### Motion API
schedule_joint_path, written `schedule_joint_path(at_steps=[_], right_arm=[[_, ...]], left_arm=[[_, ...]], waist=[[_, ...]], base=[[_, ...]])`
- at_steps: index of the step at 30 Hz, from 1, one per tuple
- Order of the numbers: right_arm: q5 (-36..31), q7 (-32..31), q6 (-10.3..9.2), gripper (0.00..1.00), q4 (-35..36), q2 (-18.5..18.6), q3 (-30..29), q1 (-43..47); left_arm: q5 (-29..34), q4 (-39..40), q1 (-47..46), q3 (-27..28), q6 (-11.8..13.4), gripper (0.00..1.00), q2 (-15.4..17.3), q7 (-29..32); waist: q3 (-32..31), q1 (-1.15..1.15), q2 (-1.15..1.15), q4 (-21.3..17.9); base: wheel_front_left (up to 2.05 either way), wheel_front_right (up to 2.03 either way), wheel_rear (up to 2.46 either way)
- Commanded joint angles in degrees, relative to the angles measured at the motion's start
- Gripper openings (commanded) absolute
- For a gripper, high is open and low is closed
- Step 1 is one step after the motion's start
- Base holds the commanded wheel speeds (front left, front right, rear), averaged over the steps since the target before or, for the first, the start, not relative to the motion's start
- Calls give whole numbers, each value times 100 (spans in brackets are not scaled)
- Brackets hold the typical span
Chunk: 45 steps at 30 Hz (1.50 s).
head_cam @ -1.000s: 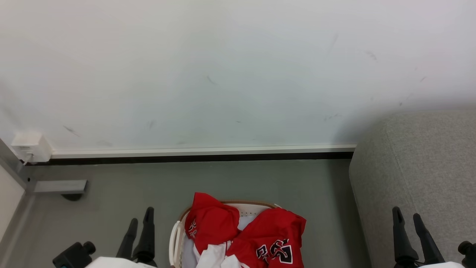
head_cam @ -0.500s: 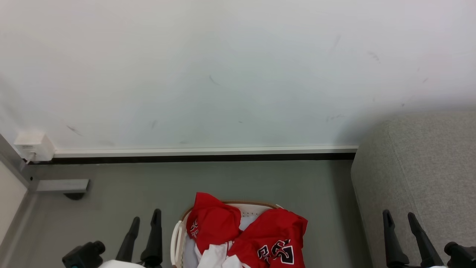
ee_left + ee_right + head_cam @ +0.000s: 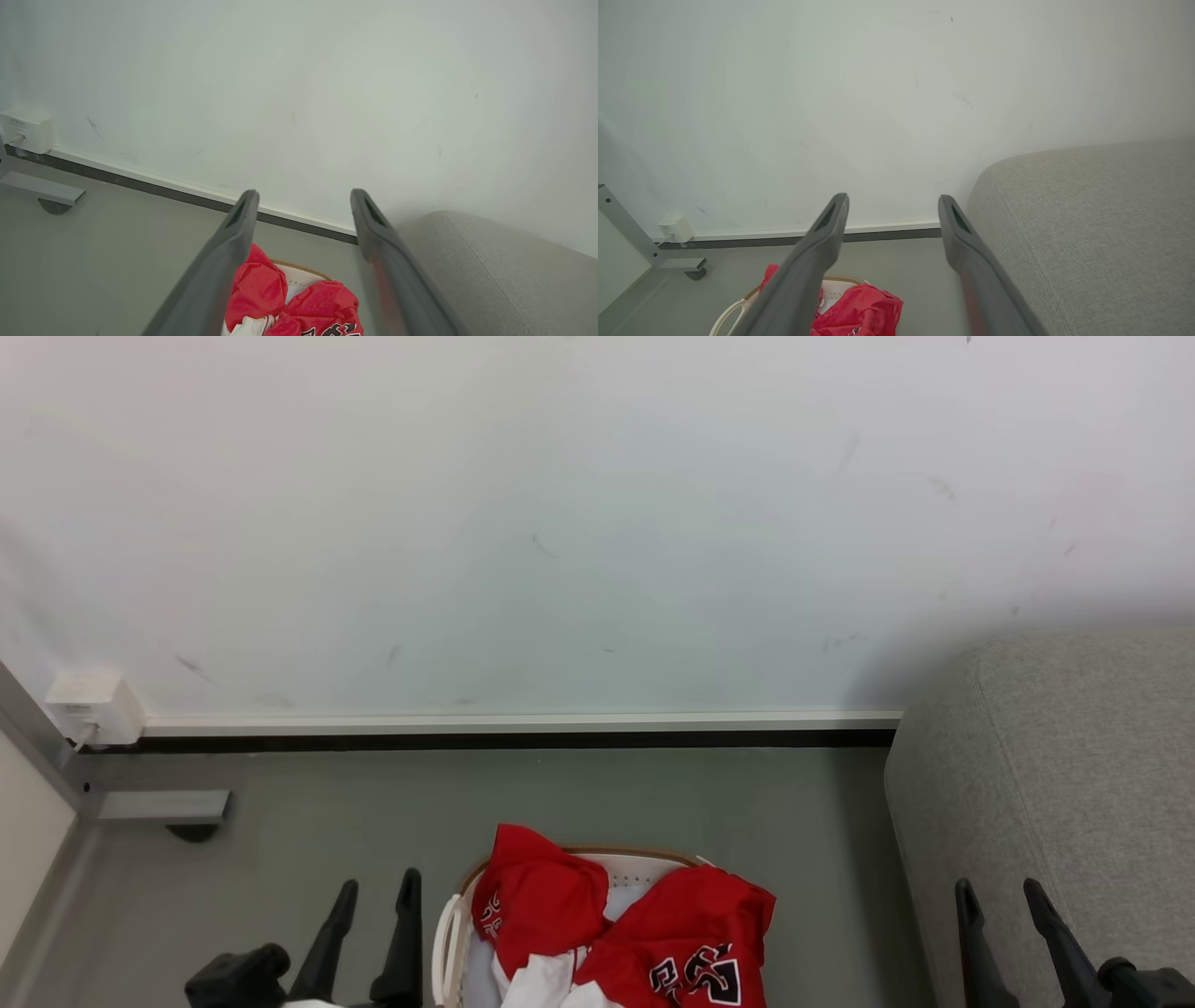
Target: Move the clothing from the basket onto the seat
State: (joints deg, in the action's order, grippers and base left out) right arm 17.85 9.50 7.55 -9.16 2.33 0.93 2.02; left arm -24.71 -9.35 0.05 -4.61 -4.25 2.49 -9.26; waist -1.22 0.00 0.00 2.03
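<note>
You have bare floor (image 3: 597, 789) from the basket (image 3: 446, 933) all the way to the wall (image 3: 560, 523), and a free strip of it between the basket and the seat (image 3: 1074, 784) on your right. The clothing (image 3: 695, 919) heaps above the rim and covers the opening. On your left, a metal foot (image 3: 159, 805) and a white box (image 3: 93, 707) crowd the wall's base. The left gripper (image 3: 378, 882) stands just beside the basket's handle.

The grey floor (image 3: 653, 793) carries the white basket (image 3: 644, 866), a sofa (image 3: 1055, 784) to its right, and a metal foot (image 3: 163, 805) far left.
</note>
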Motion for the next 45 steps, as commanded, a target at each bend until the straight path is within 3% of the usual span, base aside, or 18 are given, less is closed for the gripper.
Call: schedule_joint_path(at_steps=[1,19,45], right_arm=[[-169,66,-8,100,23,64,-49,38],[-740,294,-9,100,-8,69,-276,173],[-1306,565,-12,100,-231,74,-298,247]], left_arm=[[248,61,35,-18,-31,100,50,-91],[1200,56,122,-115,-121,100,95,-318],[2067,-159,81,52,-267,100,58,-586]], waist=[[-4,0,0,4],[-21,0,0,23],[57,0,0,-45]], base=[[0,0,0],[0,0,0],[0,0,0]])
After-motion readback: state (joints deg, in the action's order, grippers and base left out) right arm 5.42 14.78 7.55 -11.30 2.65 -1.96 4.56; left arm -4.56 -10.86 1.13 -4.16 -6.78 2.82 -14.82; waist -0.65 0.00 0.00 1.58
